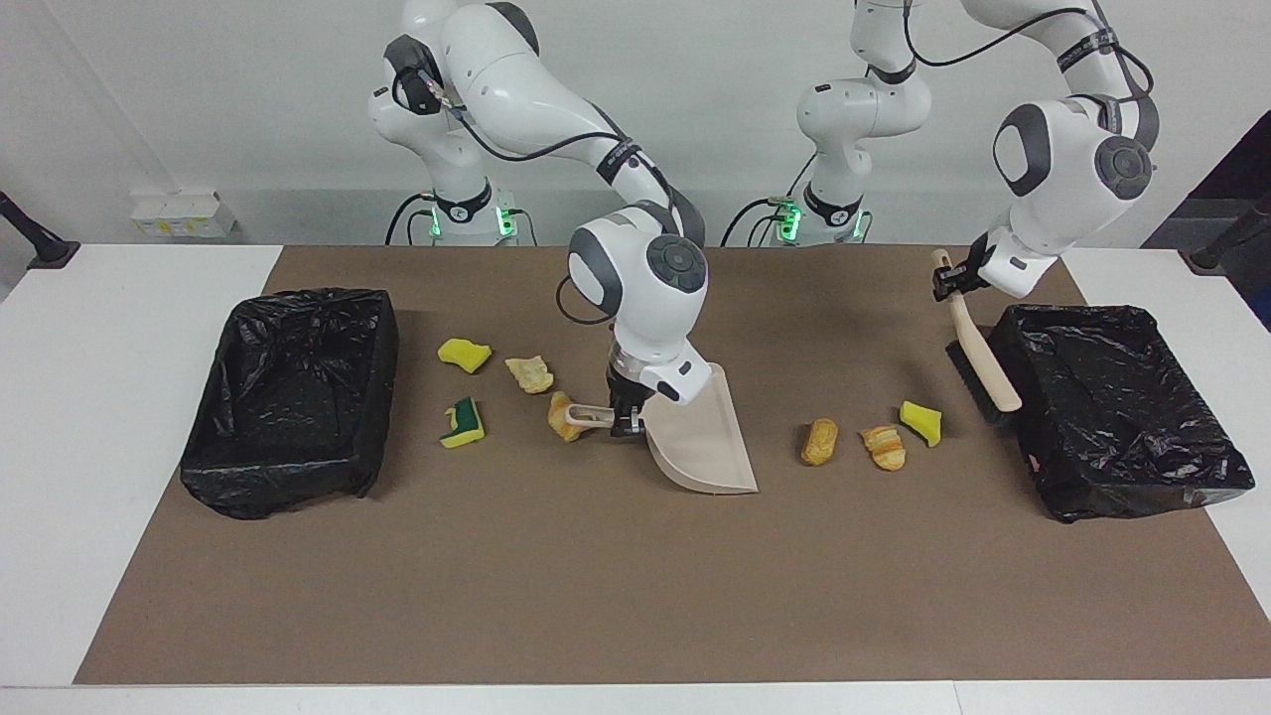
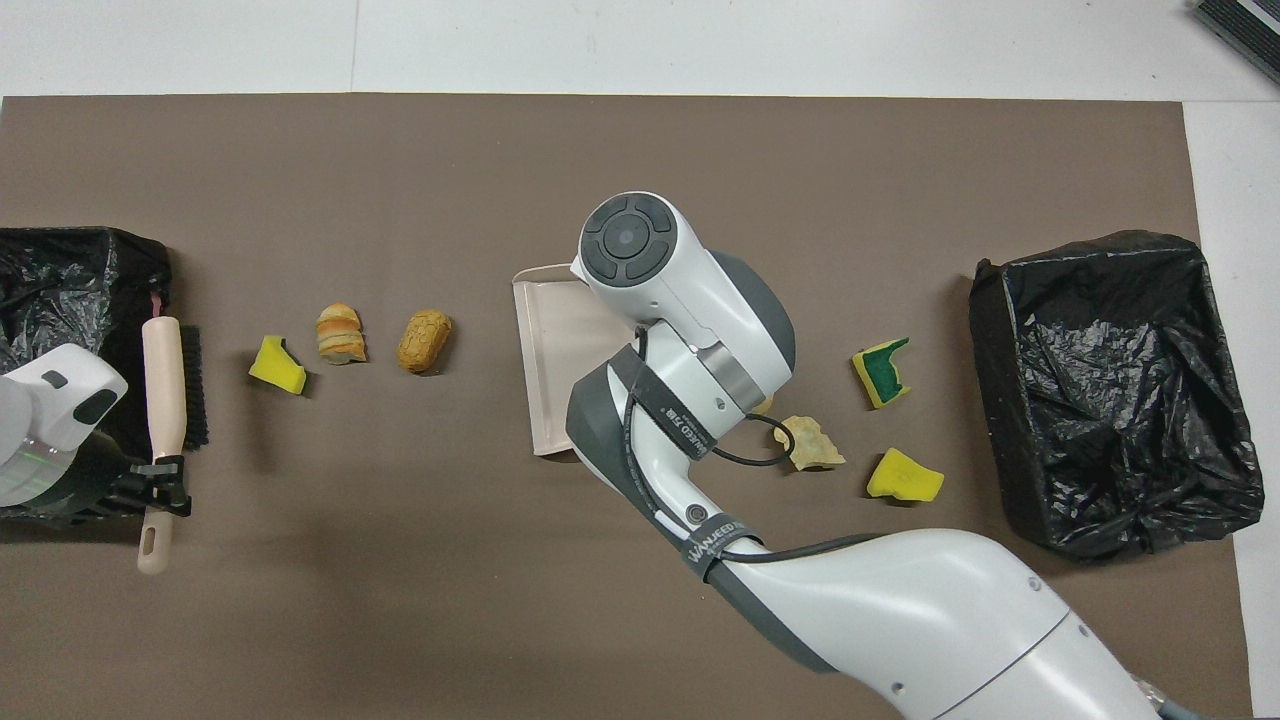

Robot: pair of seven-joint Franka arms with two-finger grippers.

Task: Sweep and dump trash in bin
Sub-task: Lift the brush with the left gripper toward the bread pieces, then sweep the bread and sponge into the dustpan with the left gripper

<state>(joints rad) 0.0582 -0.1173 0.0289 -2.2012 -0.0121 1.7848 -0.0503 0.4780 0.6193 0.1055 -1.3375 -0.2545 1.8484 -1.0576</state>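
The bin (image 1: 288,397) at the right arm's end of the mat (image 1: 635,576) holds no scraps. Beside it lie four scraps (image 1: 465,355): two yellow sponge chunks, one green-topped, and two tan pieces. The right gripper (image 1: 624,422) is clamped on the handle of the dustpan (image 1: 700,447) at mid-mat, its lip on the mat, mouth facing three more scraps (image 1: 820,441) in a row. The left gripper (image 1: 951,281) is clamped on the brush (image 1: 978,357), bristles just beside the second bin (image 1: 1112,417).

Step in hand, as judged: positioning for the first sweep. The next move calls for lowering the bristles between that bin's wall and the endmost yellow chunk, then stroking toward the pan. Room there is narrow; bare mat lies open elsewhere.
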